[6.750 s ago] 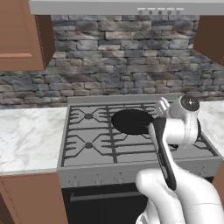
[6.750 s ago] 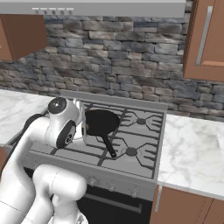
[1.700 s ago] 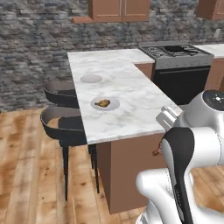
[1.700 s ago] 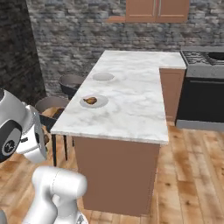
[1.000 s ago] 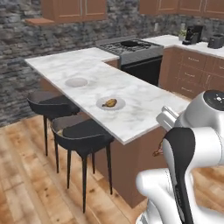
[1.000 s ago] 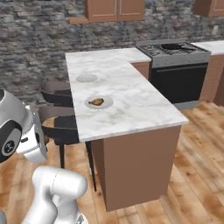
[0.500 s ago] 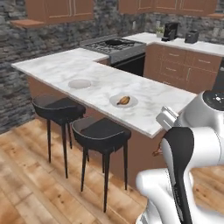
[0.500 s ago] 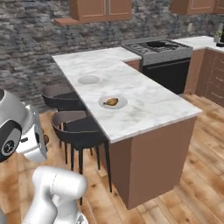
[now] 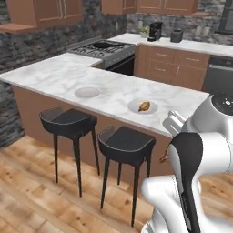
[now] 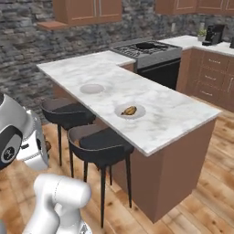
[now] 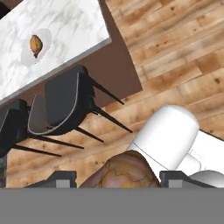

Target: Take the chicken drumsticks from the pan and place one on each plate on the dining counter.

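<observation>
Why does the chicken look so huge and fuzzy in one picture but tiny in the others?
In the hand view the held drumstick sits right against the camera, between the claw tips, so it looms big and soft-edged. In the left base view the drumstick on the plate is far off, so it looks small and a bit smeared. In the right base view it is just as small, under flat, even light.

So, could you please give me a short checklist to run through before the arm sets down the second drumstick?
1. Golden-brown roasted drumstick held between the tool tips: ok.
2. Nearer off-white round plate already carries its own small drumstick: ok.
3. Farther off-white round plate bare and ready: ok.
4. Tool above that bare plate: not ok, it hangs over the wooden floor beside the dark round stools.
5. White marble dining counter within reach: cannot tell.
</observation>
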